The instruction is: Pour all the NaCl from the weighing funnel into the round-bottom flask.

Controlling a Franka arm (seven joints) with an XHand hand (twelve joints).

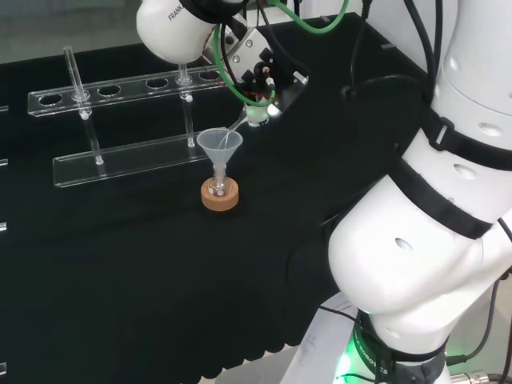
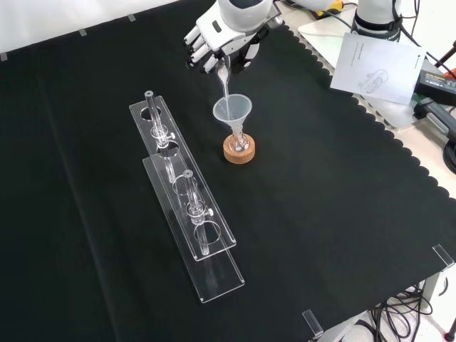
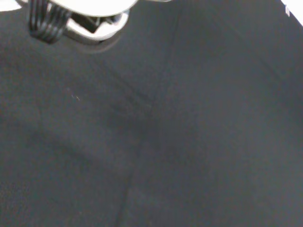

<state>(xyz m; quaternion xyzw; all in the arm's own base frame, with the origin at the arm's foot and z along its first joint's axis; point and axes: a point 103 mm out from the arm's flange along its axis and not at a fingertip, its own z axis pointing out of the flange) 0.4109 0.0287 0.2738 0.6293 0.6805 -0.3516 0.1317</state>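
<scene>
1. Black cloth [image 2: 342, 214] covering bench; clear rack [image 2: 187, 206] well apart from fingers.
2. Hand [image 2: 221, 35] curled round weighing funnel [image 2: 224, 80], tilted, stem reaching down below fingers into funnel [image 2: 233, 111].
3. Round-bottom flask [image 2: 239, 144] on cork ring [image 2: 239, 152], contents apparently indiscernible.

**Colours on the bench: mostly black and see-through**

The cloth [image 2: 335, 214] is plain black, no pattern, with a scalloped edge in the front view. The hand [image 2: 217, 39] is white with black on the fingers. The weighing funnel [image 2: 224, 80] it holds is clear, pale whitish. The cone funnel [image 2: 232, 111] below is clear with a faint bluish-grey tint. The round-bottom flask [image 2: 239, 144] is clear glass, sitting in a tan cork ring [image 2: 239, 153]. The test tube rack [image 2: 192, 214] is clear acrylic. Arm links [image 1: 416, 240] are glossy white with black bands, green cables [image 1: 312, 24] looping above, and a green glow at the base. White paper [image 2: 377, 68] with grey print lies off the cloth.
</scene>
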